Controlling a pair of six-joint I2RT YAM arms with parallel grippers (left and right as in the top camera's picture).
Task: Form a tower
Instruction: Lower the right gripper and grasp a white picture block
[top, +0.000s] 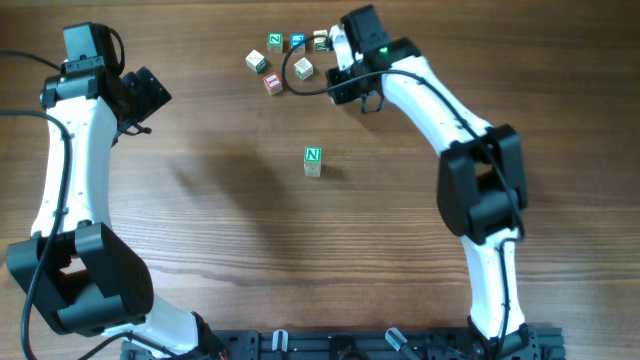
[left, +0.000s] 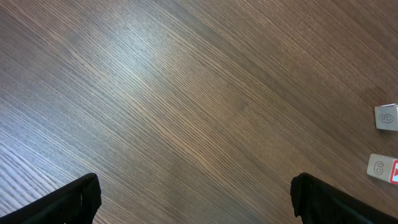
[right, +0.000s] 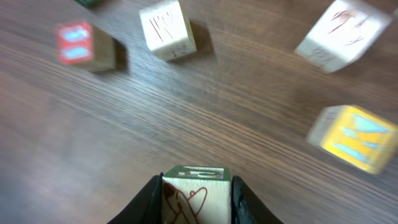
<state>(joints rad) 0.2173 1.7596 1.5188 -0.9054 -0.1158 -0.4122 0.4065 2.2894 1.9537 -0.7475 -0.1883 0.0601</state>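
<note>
The tower (top: 312, 160) stands alone in the middle of the table, one cube wide, with a green N on its top face; from above I cannot tell its height. My right gripper (top: 329, 46) is at the back among the loose cubes. In the right wrist view it (right: 196, 196) is shut on a pale cube (right: 198, 194) with a green top and a red drawing on its near side. My left gripper (top: 150, 95) hangs far left over bare wood, and in its wrist view it (left: 196, 202) is wide open with nothing between its fingers.
Several loose letter cubes lie at the back: a white one (top: 257, 61), a red-faced one (top: 273, 83), a green one (top: 275, 40), a blue one (top: 297, 41), another white one (top: 303, 68). A yellow cube (right: 354, 138) lies close right of my right gripper.
</note>
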